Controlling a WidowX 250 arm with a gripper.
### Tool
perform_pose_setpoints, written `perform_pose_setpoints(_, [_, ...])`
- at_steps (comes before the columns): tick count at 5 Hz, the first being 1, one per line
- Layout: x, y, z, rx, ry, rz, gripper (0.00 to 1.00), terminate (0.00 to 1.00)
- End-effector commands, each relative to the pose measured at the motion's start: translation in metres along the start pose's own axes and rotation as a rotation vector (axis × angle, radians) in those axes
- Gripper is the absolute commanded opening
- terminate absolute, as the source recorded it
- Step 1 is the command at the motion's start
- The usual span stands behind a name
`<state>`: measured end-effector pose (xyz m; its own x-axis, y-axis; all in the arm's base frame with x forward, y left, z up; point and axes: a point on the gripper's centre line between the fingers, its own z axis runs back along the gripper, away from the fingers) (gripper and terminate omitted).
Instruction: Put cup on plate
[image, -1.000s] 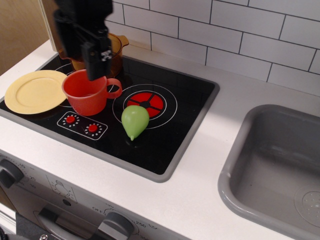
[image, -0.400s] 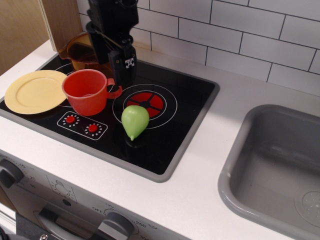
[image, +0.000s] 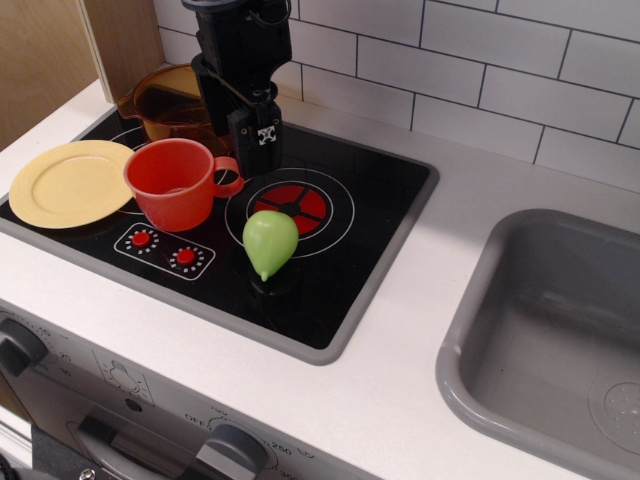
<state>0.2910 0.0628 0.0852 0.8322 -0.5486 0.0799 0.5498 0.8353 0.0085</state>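
Observation:
The red-orange cup (image: 176, 183) stands upright on the black stovetop, its loop handle pointing right. The pale yellow plate (image: 70, 182) lies flat just left of the cup, on the stovetop's left edge, and has nothing on it. My black gripper (image: 256, 150) hangs fingers-down just right of and behind the cup's handle, above the stove and apart from the cup. It looks open and holds nothing.
An amber translucent pot (image: 170, 100) sits behind the cup at the back left. A green pear-shaped toy (image: 269, 241) lies on the stovetop (image: 340, 250) in front of the red burner (image: 296, 204). A grey sink (image: 560, 340) is at the right.
My gripper has moved right, from over the cup's rim to beside its handle, uncovering the amber pot. The cup, plate and green toy have not moved.

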Motion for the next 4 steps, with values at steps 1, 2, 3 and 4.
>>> perform_pose_setpoints(1, [0.006, 0.005, 0.004, 0.016, -0.011, -0.022, 1.00, 0.00])
perform_pose_setpoints(2, [0.005, 0.004, -0.002, 0.024, 0.006, -0.042, 1.00, 0.00])
perform_pose_setpoints(3, [0.005, 0.005, -0.004, 0.023, 0.013, -0.044, 1.00, 0.00])
perform_pose_setpoints(4, [0.005, 0.006, -0.006, 0.073, 0.011, -0.035, 1.00, 0.00])
